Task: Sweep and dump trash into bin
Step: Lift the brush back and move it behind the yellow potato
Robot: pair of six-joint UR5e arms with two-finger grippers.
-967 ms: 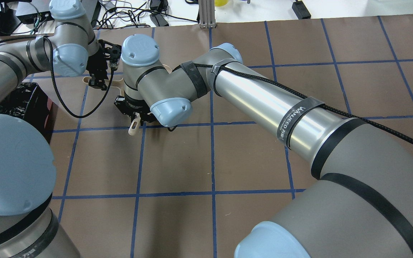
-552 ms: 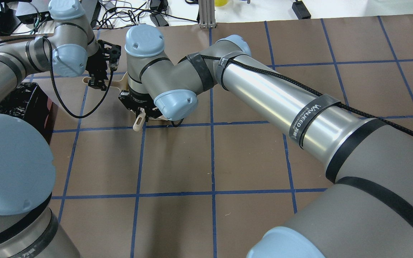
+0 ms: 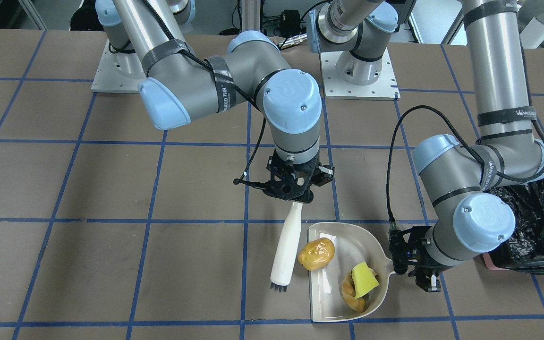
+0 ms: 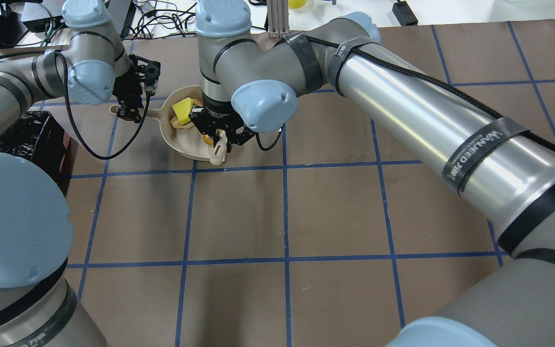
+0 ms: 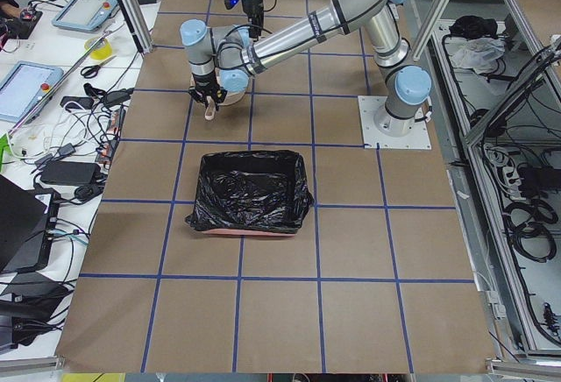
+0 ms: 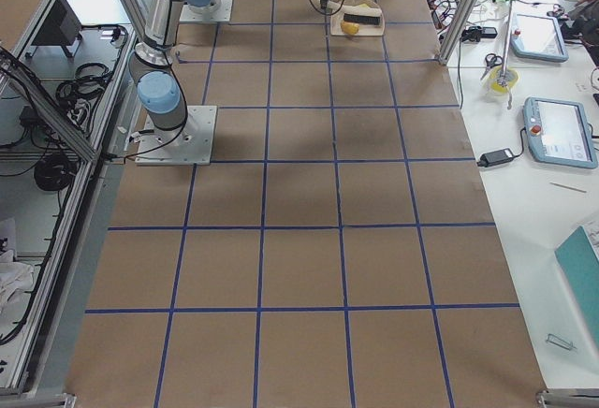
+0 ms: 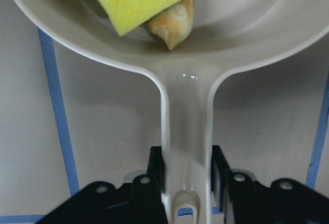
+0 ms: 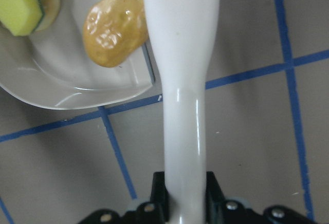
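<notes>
grip: left end effector [image 7: 187, 175] clamps the dustpan [image 3: 328, 302] handle; right end effector [image 8: 185, 188] clamps the brush [image 3: 286, 250] | trash: wedge [image 3: 364, 279] and bread scraps [image 3: 354, 302] deep in dustpan, potato [image 3: 317, 253] at its open lip | handling: light load, potato likely rolls; keep your hold on the handle, tip back.

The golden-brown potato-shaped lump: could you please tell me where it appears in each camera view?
Front-facing: lump low centre, on the dustpan lip beside the brush.
Overhead: lump a sliver under the right gripper.
Exterior left: cannot be made out.
Exterior right: lump tiny, top centre.
Left wrist: not in it.
Right wrist: lump upper left.
Shared landmark: the beige dustpan.
</notes>
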